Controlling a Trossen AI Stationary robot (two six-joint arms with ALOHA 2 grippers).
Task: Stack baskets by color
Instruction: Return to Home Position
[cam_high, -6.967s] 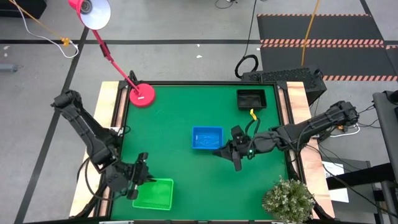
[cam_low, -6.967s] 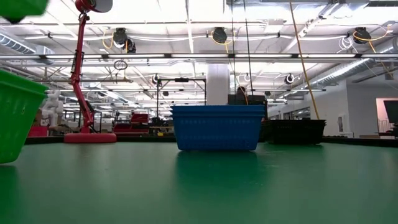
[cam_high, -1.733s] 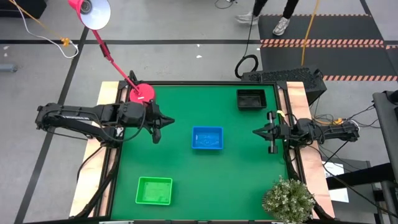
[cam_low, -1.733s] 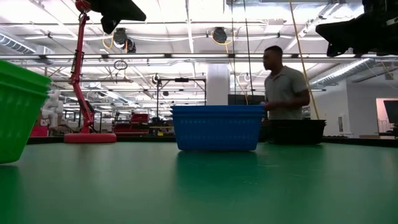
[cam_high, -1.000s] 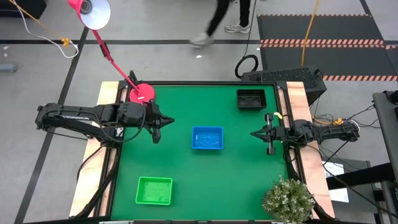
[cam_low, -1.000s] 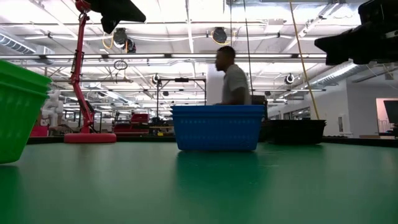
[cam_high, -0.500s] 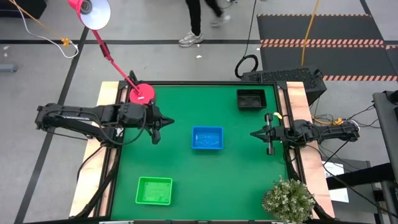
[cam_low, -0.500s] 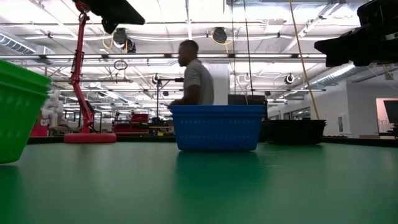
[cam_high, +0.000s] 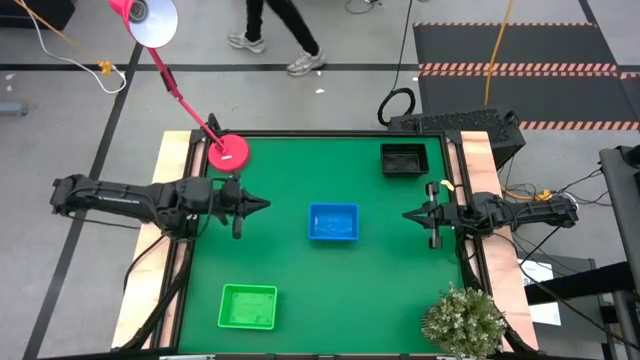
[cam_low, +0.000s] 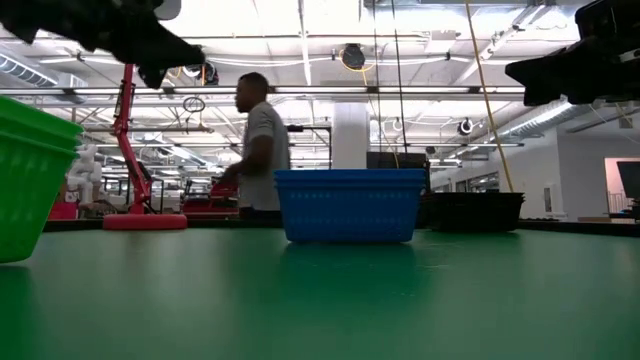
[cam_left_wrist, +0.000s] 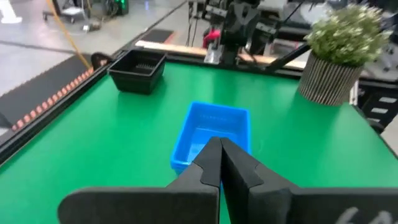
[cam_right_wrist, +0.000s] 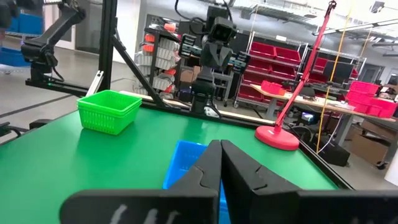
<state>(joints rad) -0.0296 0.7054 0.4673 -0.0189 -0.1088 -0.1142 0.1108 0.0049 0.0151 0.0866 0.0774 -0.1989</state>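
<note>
Two closed tools flank the blue baskets (cam_high: 333, 222): left tool (cam_high: 262, 204), right tool (cam_high: 407, 214).

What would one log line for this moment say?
left tool shut, empty, table's left; right tool shut, empty, table's right; green baskets lower left from above; blue baskets centre; black baskets upper right

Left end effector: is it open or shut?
Shut, holding nothing: the left wrist view shows the left end effector with both dark fingers pressed together at the tips, the blue basket beyond them.
</note>
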